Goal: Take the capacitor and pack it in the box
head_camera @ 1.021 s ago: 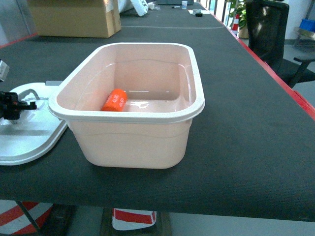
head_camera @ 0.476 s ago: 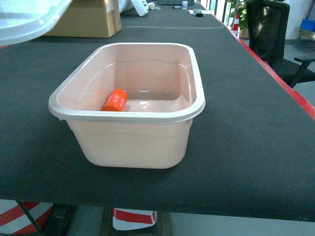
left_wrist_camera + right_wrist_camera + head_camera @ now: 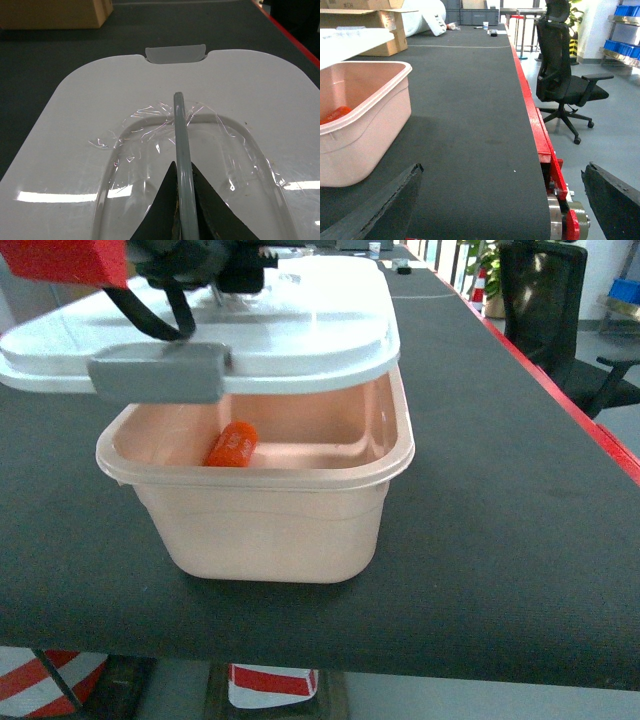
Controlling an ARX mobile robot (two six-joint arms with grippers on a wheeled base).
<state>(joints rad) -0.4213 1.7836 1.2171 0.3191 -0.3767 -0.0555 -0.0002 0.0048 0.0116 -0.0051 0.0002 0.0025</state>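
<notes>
Head view: the left gripper is clamped on the thin grey handle of the white plastic lid, which hangs tilted over the pale pink rectangular plastic box, covering its far part and overhanging to the left, its grey latch tab above the near-left rim. The orange cylindrical capacitor lies on the box floor, near the left wall. The right gripper's fingers stand wide apart and empty, well right of the box, so I judge the left arm must shift the lid right and level it.
</notes>
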